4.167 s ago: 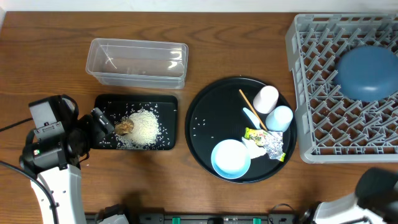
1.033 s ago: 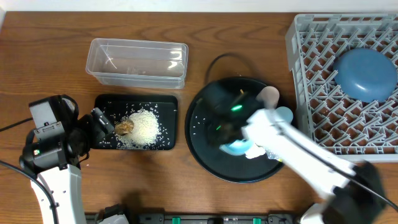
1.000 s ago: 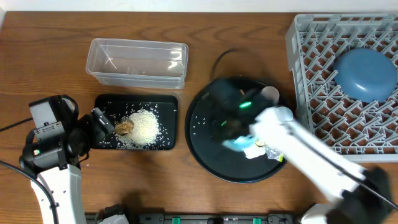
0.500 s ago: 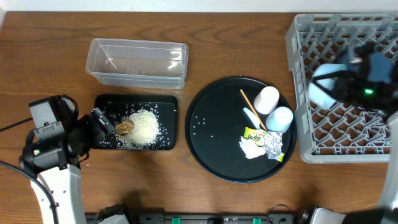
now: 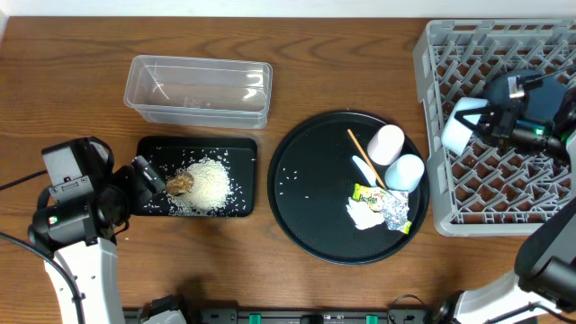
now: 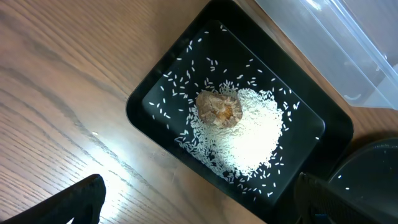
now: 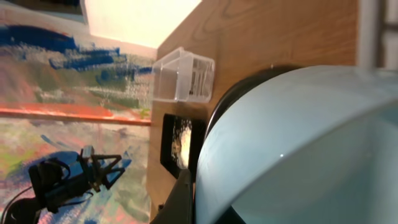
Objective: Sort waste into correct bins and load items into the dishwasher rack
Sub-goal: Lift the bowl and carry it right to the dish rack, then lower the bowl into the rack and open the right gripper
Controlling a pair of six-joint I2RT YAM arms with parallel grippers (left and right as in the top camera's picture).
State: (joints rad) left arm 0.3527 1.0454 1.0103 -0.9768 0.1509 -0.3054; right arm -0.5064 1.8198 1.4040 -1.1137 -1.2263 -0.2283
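Worktop contents, as seen from above and from my two wrists:

- Dishwasher rack (image 5: pixel 468 189): grey lattice crate at the right edge, reaching the far right corner. The dark-blue bowl (image 5: pixel 558 95) lies in it, partly hidden behind my right arm.
- Right end effector (image 5: pixel 483 126): above the left part of the rack, pinching the pale-blue bowl (image 5: pixel 457 135). The bowl is held on edge and fills the right wrist view.
- Left end effector (image 5: pixel 148 175): near the left edge, at the left end of the black tray (image 5: pixel 241 205). Its fingers (image 6: pixel 74 199) are spread wide, with nothing between them.
- Black tray: holds the white rice (image 5: pixel 212 184) in a heap with stray grains, and the brown lump (image 5: pixel 182 184) against the heap's left side.
- Clear tub (image 5: pixel 198 90): just behind the black tray, toward the far edge.
- Round black tray (image 5: pixel 306 162): mid-worktop, between the black tray and the rack. Its right half carries the following:
  - the wooden stick (image 5: pixel 360 148)
  - the white cup (image 5: pixel 385 144)
  - the light-blue cup (image 5: pixel 405 171)
  - the white spoon (image 5: pixel 363 168)
  - the yellow-green wrapper (image 5: pixel 367 192)
  - the silver foil (image 5: pixel 396 209)
  - the white tissue (image 5: pixel 364 216)
  - a few rice grains on its left half
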